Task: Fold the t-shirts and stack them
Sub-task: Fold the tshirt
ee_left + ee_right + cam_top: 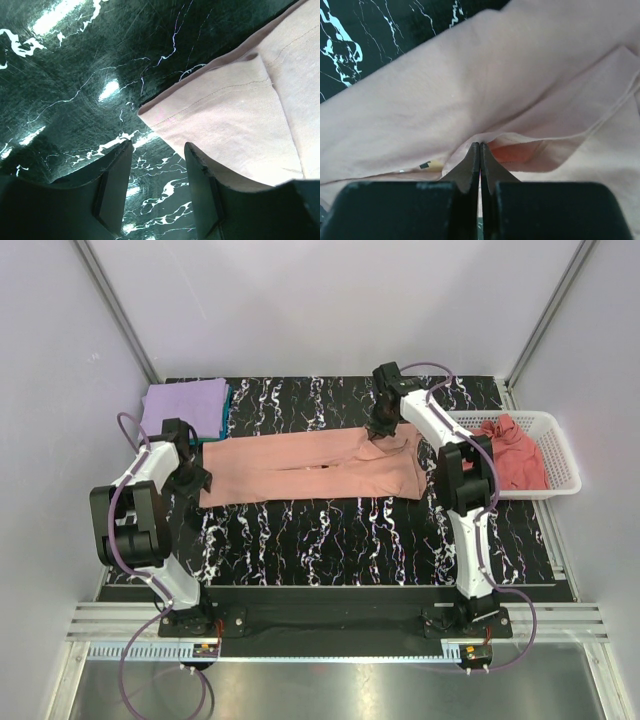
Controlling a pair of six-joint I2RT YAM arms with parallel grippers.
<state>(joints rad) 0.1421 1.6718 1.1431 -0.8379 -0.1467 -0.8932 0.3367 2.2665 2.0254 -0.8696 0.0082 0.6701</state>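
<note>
A salmon-pink t-shirt (310,468) lies flat across the middle of the table, folded into a long band. My right gripper (378,430) is at its back edge, short of the right end. In the right wrist view it (480,146) is shut, pinching a raised fold of the shirt (470,85). My left gripper (192,478) is at the shirt's left end. In the left wrist view it (158,146) is open and empty just off the shirt's corner (235,115), with bare table between the fingers. A lavender t-shirt (183,405) lies folded on a teal one (224,417) at the far left.
A white lattice basket (562,452) stands at the right edge of the table, holding a crumpled rose-pink t-shirt (512,455). The black marbled tabletop (330,535) is ringed by white walls. The right arm's upright link (465,480) stands by the shirt's right end.
</note>
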